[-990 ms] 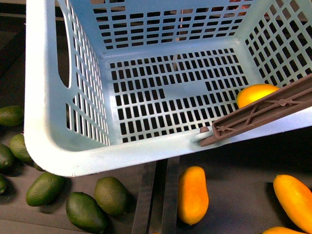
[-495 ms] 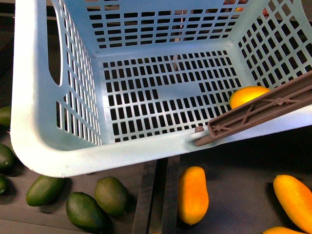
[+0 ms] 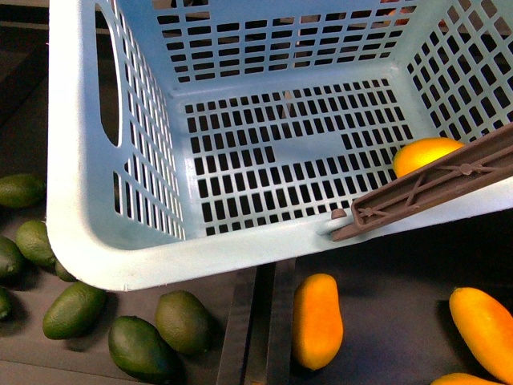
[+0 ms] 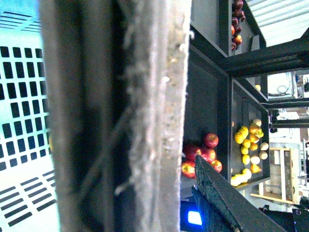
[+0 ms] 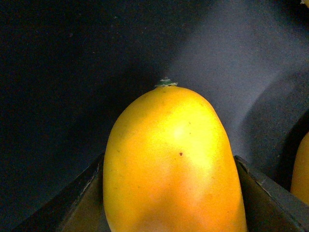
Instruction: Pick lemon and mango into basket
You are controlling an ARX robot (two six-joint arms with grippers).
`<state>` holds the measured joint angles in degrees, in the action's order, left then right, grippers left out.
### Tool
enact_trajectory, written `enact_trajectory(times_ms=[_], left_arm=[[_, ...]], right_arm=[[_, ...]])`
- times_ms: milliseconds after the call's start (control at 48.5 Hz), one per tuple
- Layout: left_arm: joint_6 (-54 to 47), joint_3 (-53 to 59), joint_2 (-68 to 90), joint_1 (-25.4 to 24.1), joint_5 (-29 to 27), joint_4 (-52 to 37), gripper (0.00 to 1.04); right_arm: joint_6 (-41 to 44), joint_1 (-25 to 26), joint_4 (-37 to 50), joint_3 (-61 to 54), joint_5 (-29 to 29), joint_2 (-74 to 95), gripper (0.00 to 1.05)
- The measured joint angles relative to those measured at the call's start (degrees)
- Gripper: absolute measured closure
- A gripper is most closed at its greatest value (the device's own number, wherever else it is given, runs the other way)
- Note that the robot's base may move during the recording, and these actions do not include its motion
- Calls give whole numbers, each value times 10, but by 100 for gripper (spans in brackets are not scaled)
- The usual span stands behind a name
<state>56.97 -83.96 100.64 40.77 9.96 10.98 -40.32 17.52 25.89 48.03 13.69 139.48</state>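
Note:
The aqua basket hangs tilted and fills the upper front view, its brown handle lying across the near right rim. The lemon lies inside at the right, partly hidden by the handle. My left gripper is shut on the basket's handle, which fills the left wrist view; one dark finger shows. My right gripper is shut on the mango, stem end pointing away, over a dark surface. Neither gripper shows in the front view.
Loose mangoes lie on the dark surface below the basket. Several dark green fruits lie at the lower left. Red apples and a bin of yellow fruits show in the left wrist view. Another orange fruit lies beside the held mango.
The basket swung a little to the left and then came back to the right. The lemon stayed in its right corner. The fruits below did not move.

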Motion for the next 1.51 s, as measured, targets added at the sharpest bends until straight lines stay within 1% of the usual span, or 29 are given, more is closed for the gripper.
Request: enact_trajectory(times_ms=[21,82,351,536,598,742,825,887,1031,1176,1279,1341,1402,1506], left_arm=[[0,0,0,0,0,0,76],[0,0,0,0,1,0,76],[0,0,0,0,-1,0,76],[0,0,0,0,0,0,76],[0,0,0,0,0,0,76],[0,0,0,0,0,0,76],[0,0,0,0,0,0,76],[0,0,0,0,0,0,76],[0,0,0,0,-1,0,76],[0,0,0,0,0,0,76],[0,0,0,0,0,0,76],[0,0,0,0,0,0,76],[0,0,0,0,0,0,76],[0,0,0,0,0,0,76]], right_arm=[[0,0,0,0,0,0,37],[0,2,1,0,-2,0,40],[4,26,12,-39,-19,-58,41],[6,56,16,-75,-52,-155,41],[3,71,13,-91,-71,-208,41],[-25,103,-32,-110,-120,-358,41],[-40,106,-74,-102,-136,-436,41],[-49,98,-95,-89,-136,-480,41],[-51,50,-133,-60,-113,-558,41],[-51,-27,-139,-42,-91,-608,41],[-51,-101,-139,-26,-64,-628,41],[-49,-158,-139,-11,-41,-633,41],[-42,-204,-133,1,-21,-632,41],[-26,-255,-124,23,0,-621,41]])
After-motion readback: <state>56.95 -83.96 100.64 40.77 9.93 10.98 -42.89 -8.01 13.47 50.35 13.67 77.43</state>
